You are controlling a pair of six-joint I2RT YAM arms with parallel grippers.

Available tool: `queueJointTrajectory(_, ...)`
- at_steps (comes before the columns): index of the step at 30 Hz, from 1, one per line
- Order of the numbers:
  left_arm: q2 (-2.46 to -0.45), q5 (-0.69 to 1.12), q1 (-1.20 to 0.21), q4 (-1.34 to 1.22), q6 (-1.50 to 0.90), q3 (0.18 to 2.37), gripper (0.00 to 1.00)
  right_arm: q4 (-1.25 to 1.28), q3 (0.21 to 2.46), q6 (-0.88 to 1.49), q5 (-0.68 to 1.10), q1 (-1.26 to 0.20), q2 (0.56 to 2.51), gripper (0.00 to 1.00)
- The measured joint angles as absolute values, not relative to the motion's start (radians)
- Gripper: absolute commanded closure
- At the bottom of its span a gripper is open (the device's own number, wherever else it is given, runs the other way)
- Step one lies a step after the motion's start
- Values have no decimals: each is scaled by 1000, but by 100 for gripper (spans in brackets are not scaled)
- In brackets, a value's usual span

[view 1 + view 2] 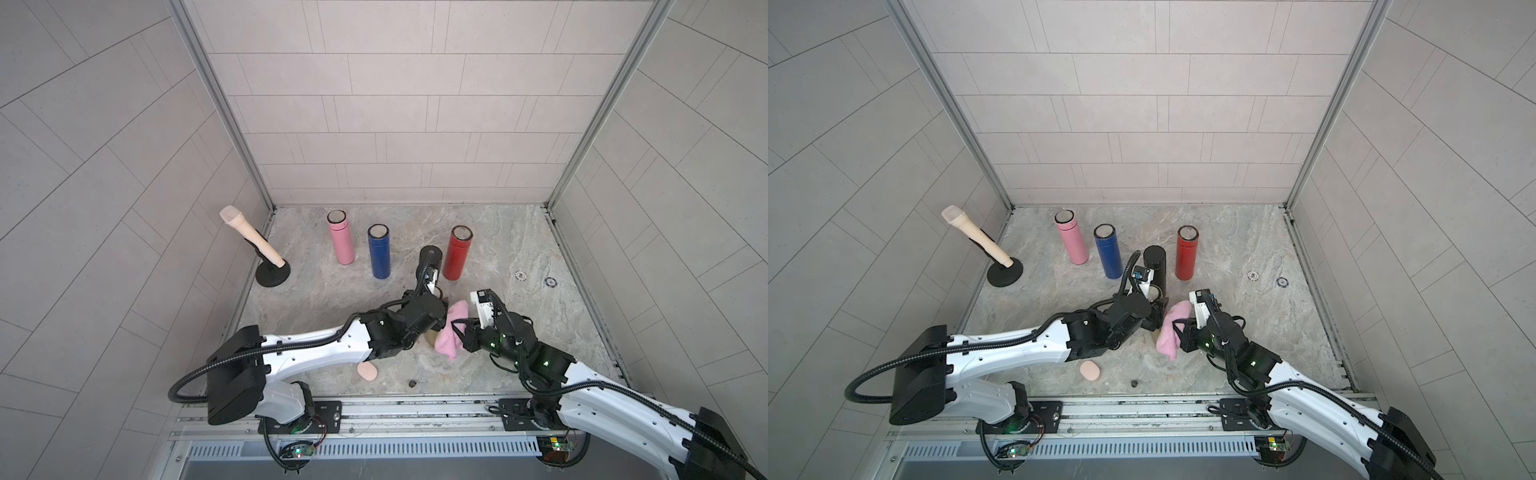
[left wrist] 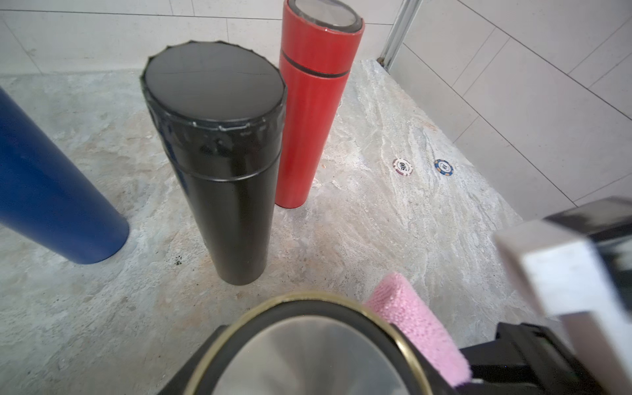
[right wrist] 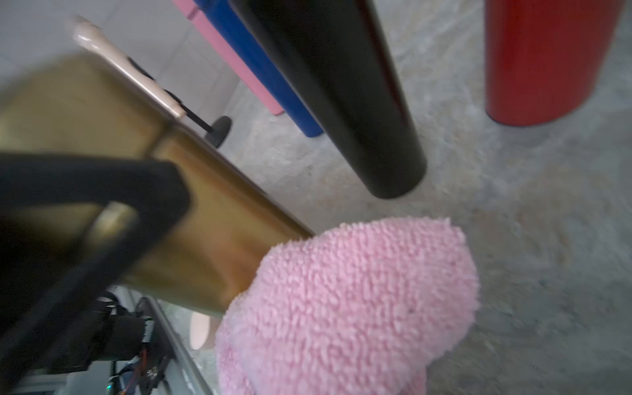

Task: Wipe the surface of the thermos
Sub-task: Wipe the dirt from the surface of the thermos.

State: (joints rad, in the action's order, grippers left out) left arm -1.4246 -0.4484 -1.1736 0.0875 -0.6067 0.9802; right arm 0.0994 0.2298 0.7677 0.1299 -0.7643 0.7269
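Gold thermos (image 3: pixel 205 232) stands upright, clamped in the left claw (image 1: pixel 441 311); the right claw (image 1: pixel 460 328), pinched on the pink cloth (image 1: pixel 446 345), sits at its 3 o'clock in a top view.

Both top views are sitting high over the near side, looking steeply down toward the back wall (image 1: pixel 395 124), far enough off to be taking in the whole worktop (image 1: pixel 498 232); they're sharing almost everything. Left wrist cam is peering from close above the gold thermos (image 2: pixel 307 355) at the black thermos (image 2: pixel 225 191) and red thermos (image 2: pixel 307 119). Right wrist cam is riding low, nearly against the pink cloth (image 3: pixel 349 301), facing those same two thermoses.
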Motion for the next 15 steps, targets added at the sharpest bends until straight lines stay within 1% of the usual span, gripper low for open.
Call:
queueJointTrajectory(5, -1469, -497, -1210, 224, -736, 1084, 100, 47, 192, 780, 48, -809, 692, 100)
queueJointTrajectory(11, -1526, -531, -1211, 328, -849, 1160, 100, 36, 265, 738, -35, -929, 578, 100)
queueJointTrajectory(15, -1553, -531, -1212, 347, -894, 1189, 100, 73, 295, 718, -49, -964, 574, 100)
